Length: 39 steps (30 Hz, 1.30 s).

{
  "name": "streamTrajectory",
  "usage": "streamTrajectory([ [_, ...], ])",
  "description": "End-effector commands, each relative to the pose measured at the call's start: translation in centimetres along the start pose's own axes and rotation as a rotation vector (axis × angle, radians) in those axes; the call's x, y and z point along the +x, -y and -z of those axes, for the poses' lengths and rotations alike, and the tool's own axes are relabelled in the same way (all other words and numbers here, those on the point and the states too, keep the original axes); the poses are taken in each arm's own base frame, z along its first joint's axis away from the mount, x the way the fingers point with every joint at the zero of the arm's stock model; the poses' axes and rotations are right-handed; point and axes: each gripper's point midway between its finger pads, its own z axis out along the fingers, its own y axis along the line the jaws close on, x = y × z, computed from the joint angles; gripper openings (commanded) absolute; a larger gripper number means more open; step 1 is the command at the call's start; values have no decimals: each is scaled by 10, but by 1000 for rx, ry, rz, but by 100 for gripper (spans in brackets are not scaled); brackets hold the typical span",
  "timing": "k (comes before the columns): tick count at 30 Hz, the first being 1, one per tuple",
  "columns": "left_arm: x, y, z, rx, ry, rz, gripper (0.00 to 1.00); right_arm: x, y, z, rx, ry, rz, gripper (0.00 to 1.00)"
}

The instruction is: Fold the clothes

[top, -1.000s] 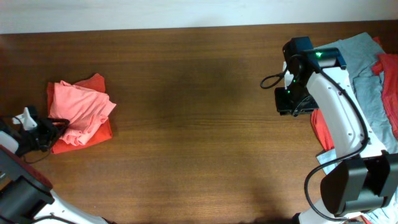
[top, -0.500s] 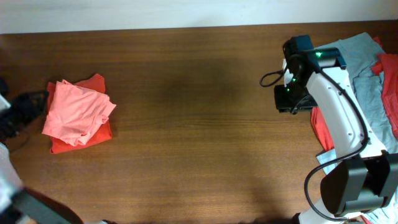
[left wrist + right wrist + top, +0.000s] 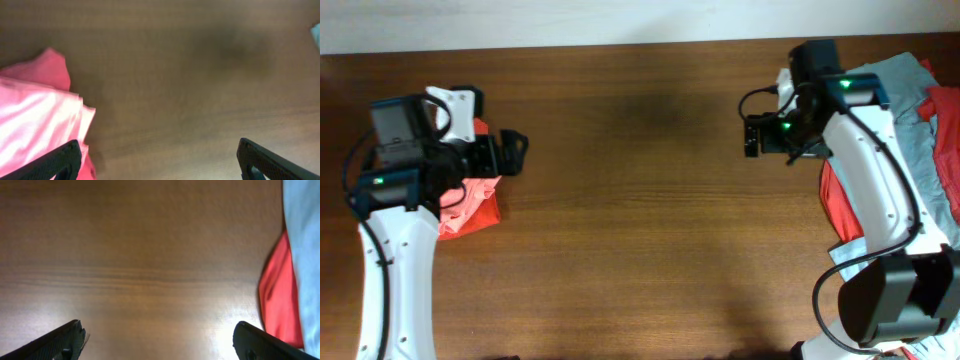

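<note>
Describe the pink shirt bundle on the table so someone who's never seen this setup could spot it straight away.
Take the dark wooden table and go to its left end, where the left arm reaches across. Partly hidden under that arm lies a small salmon-pink bundle. Unlike the grey-blue shirt and red clothes heaped loosely at the right end, it is compact and off by itself.

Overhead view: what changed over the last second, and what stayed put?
The left pincer swung in from the left edge across the pink shirt and now points right over the table, open and empty. The right pincer edged up and left, also open and empty. The pink shirt and the grey shirt on the right stayed put.
</note>
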Motion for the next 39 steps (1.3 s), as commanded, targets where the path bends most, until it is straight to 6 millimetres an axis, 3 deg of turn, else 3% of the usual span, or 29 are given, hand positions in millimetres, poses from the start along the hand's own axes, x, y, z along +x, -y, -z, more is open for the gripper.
streamTrajectory([
  [1,24,-3,-1,-80,-108,-20,99,4,7,35,-19,51,-33,100],
  [4,39,3,2,-70,-166,-6,99,17,6,64,-22,97,-30,100],
  [9,39,18,18,-67,-80,-50,99,45,6,98,-27,225,-19,100],
  [14,59,24,45,-154,64,-48,99,86,16,106,-1,421,-12,99],
  [16,77,31,50,-138,116,-67,99,107,24,113,32,550,-16,99],
  [18,82,31,51,-137,154,-75,99,118,24,120,23,636,-12,99],
  [25,112,30,50,-138,86,-62,99,161,27,125,20,665,-10,99],
  [39,117,29,46,-139,55,-57,99,165,27,123,22,650,-11,99],
])
